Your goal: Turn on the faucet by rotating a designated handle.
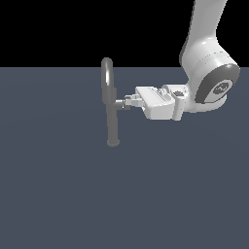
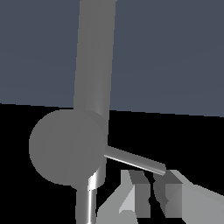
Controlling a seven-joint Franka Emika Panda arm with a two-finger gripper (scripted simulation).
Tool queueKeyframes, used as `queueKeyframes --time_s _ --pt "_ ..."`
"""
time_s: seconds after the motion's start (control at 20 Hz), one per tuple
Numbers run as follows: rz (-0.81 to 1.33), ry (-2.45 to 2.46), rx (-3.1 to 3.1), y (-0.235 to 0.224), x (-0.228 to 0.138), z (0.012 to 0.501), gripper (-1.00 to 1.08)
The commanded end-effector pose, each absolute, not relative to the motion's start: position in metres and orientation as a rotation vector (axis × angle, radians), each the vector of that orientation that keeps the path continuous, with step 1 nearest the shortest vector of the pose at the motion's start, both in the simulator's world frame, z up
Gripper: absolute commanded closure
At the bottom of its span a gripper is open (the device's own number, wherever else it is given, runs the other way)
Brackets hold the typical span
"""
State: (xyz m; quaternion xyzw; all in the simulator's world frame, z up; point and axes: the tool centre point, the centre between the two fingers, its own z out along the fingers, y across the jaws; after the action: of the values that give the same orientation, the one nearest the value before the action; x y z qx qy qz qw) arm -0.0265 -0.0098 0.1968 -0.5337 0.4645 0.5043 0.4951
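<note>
The white two-fingered tool (image 1: 130, 100) is held level and points straight at the tall slim grey metal faucet (image 1: 112, 121), which stands upright on the dark blue-grey tabletop (image 1: 58, 194) directly ahead of the tool. The short grey metal handle stub (image 1: 119, 102) projects sideways from the post toward the tool, roughly at mid-height, below the arched spout loop. In the exterior view the fingertips appear to meet the end of that stub; actual contact cannot be confirmed there. In the wrist view the round end face of the stub (image 2: 65, 146) fills the near field, and a thin pin-like lever (image 2: 135, 160) runs off it to end just beside the two pale fingertips (image 2: 133, 194). The jaws stand narrowly apart with only a slim gap between them, and nothing is seen clamped in that gap; the lever tip lies just ahead of them rather than inside. Judgement: the faucet is rigid metal, fixed at its base, and should not yield or tip. The handle is hard, smooth and likely slippery, so a pinch on the round stub may slide. The thin lever is the better purchase, taken close to its outer end for leverage; a glancing push risks slipping off it.
</note>
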Motion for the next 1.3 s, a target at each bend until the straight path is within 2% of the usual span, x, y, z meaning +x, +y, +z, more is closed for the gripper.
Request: queueKeyframes --time_s 0.0,0.05,0.55,0.6,1.25 --pt "1.258 1.173 -1.262 -0.011 -0.038 0.161 1.08" --pt "1.225 1.128 -1.291 -0.01 -0.028 0.193 1.08" --pt "1.256 1.17 -1.264 -0.01 -0.027 0.138 1.08" --pt "1.217 1.113 -1.295 -0.013 -0.017 0.177 1.08" --pt "1.257 1.17 -1.263 -0.009 -0.005 0.12 1.08"
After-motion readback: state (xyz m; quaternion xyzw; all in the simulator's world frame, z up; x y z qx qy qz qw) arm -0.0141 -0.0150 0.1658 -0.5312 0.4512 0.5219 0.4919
